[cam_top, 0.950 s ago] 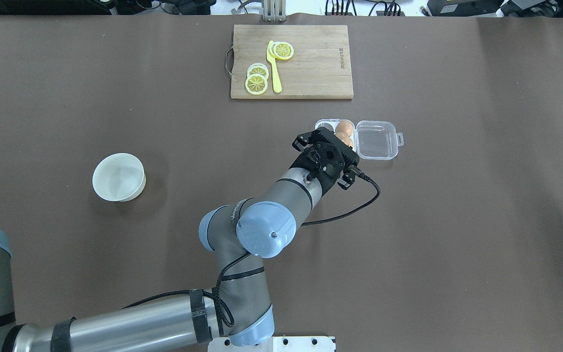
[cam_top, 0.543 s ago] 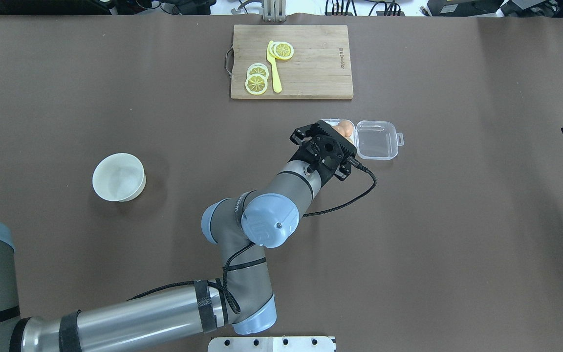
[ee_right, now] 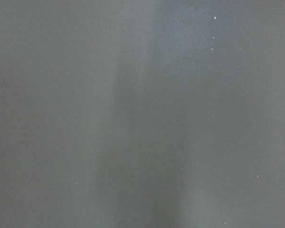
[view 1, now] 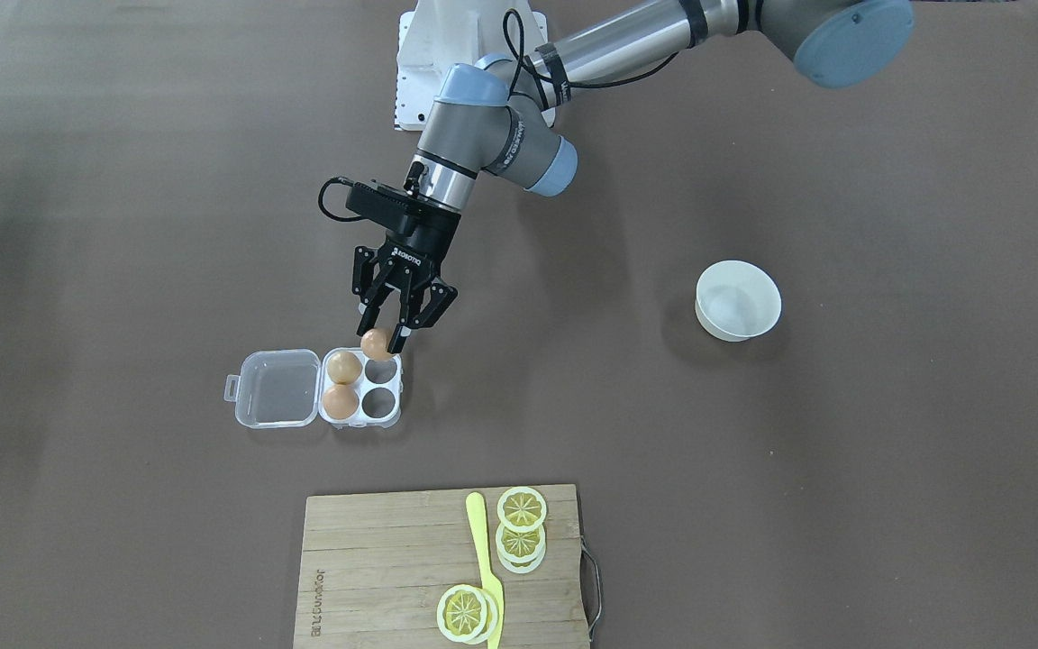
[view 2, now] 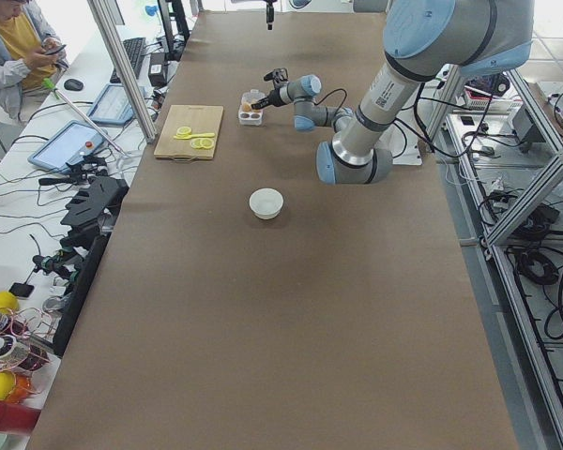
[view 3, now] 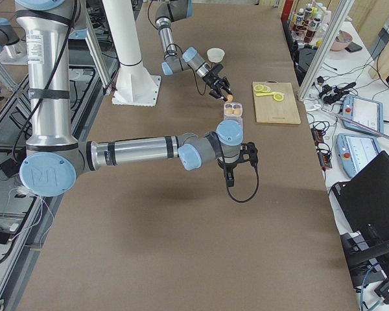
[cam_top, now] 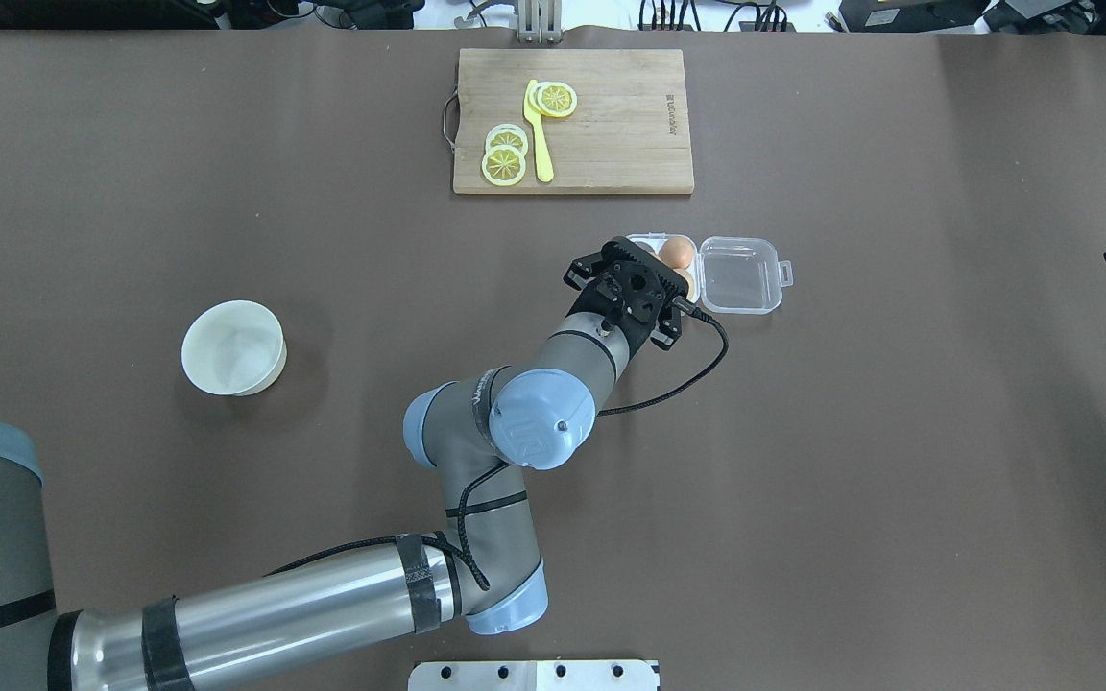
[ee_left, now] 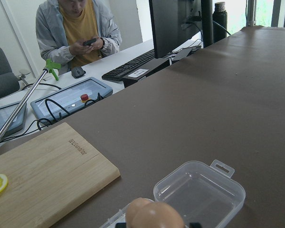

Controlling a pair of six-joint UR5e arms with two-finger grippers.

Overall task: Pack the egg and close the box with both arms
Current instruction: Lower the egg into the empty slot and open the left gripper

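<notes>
My left gripper (view 1: 382,338) is shut on an orange-brown egg (view 1: 375,343) and holds it just above the robot-side edge of the clear box (view 1: 390,389), over an empty cell. Two other eggs (view 1: 342,384) sit in the cells beside the open lid (view 1: 277,388). In the overhead view the wrist covers most of the box (cam_top: 651,239). The held egg (ee_left: 154,216) fills the bottom of the left wrist view. My right arm (view 3: 201,148) hangs over bare table far from the box; I cannot tell if its gripper (view 3: 229,178) is open or shut.
A white bowl (view 1: 739,300) stands on the robot's left side. A wooden cutting board (view 1: 375,559) with lemon slices (view 1: 520,532) and a yellow knife (view 1: 486,568) lies beyond the box. The right wrist view shows only the brown table cover.
My left gripper has moved a little farther forward and to the left over the box with the egg in it. The open lid has not moved.
</notes>
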